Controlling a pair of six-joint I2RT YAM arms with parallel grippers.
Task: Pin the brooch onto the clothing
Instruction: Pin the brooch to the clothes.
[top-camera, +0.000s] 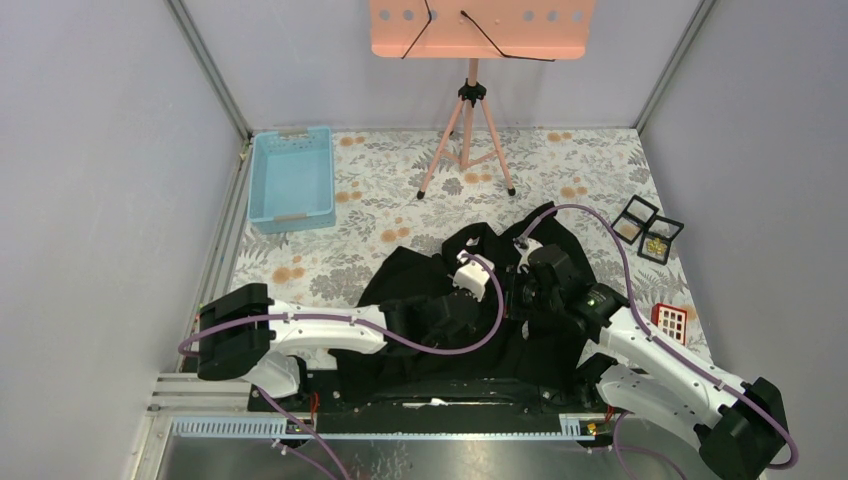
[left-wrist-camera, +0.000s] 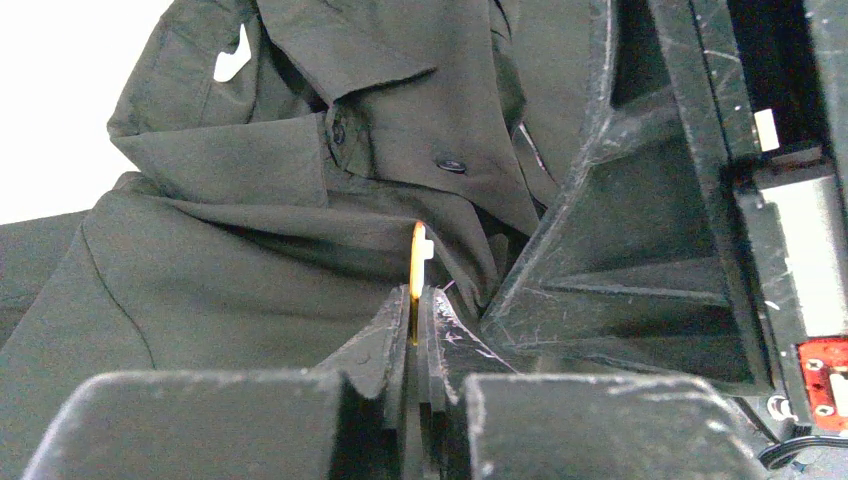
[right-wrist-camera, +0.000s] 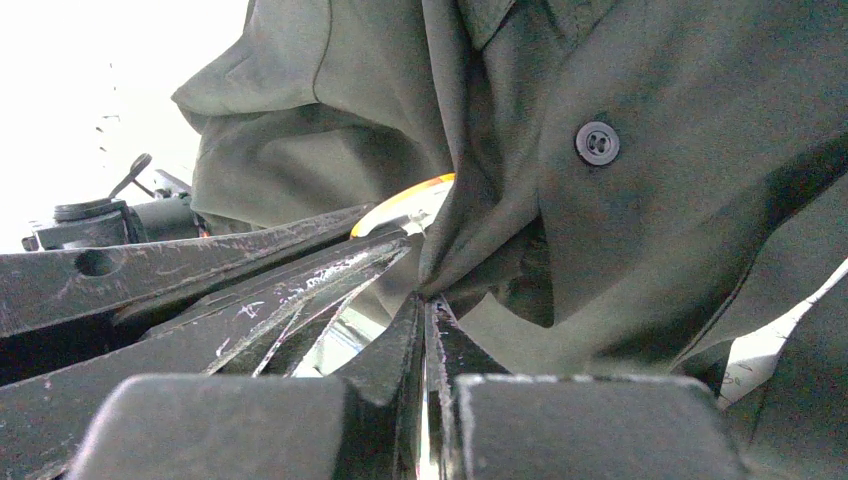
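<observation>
Far to the left sits a pale blue basket (top-camera: 292, 180), well apart from the black shirt (top-camera: 400, 285), which lies heaped at the near middle. Behind the shirt, a pink music stand (top-camera: 480, 30) rises on its tripod. Over the shirt's front, the left gripper (left-wrist-camera: 418, 305) pinches a gold brooch (left-wrist-camera: 416, 262) edge-on between closed fingers, just beside the buttoned edge. The right gripper (right-wrist-camera: 428, 300) is clamped on a fold of the fabric below a button (right-wrist-camera: 597, 143), and the left one's fingers cross low in front of its camera. To the right lie two small black trays (top-camera: 648, 230) and a red grid piece (top-camera: 671, 320). From above, the brooch is lost against the dark cloth, and the brooch's pin cannot be made out in any view. A floral cloth (top-camera: 340, 250) spreads under everything, and plain grey walls (top-camera: 100, 150) close it in.
</observation>
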